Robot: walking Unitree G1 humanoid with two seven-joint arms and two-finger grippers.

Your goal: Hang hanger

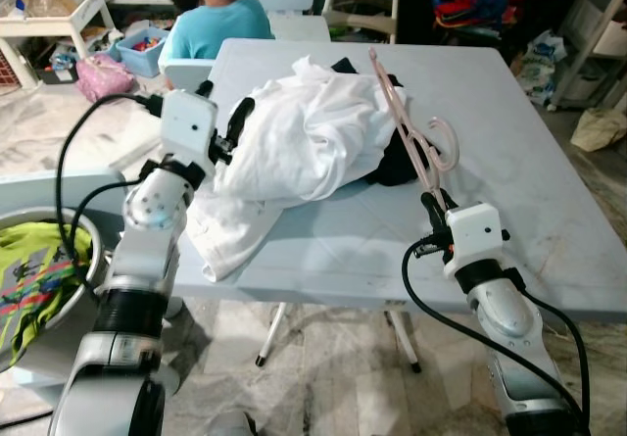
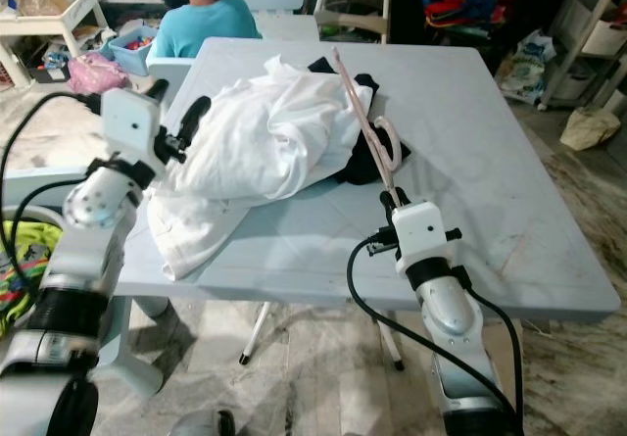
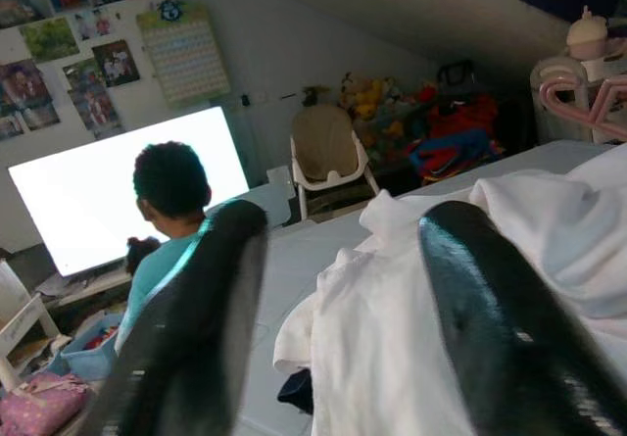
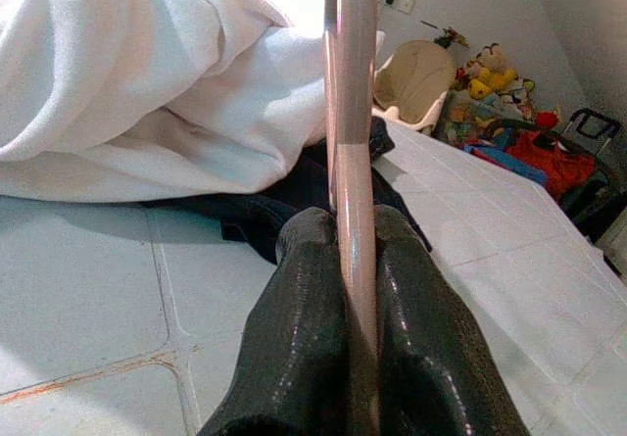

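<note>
Above the right claw (image 1: 432,201), your pink hanger (image 1: 416,142) is standing tilted, its end pinched between the closed fingers; it is risking twisting loose or snagging the white shirt (image 1: 294,147) beside it. Your left claw (image 1: 223,122) is gaping open against the shirt's left edge on the table (image 1: 509,162).

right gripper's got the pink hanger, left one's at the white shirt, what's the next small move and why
Probably close the left gripper on the white shirt. Its fingers are open at the edge of the cloth, holding nothing, while the right gripper already pinches the pink hanger upright above the table. The shirt lies bunched over a dark garment, so it likely needs lifting before the hanger can go in.
</note>
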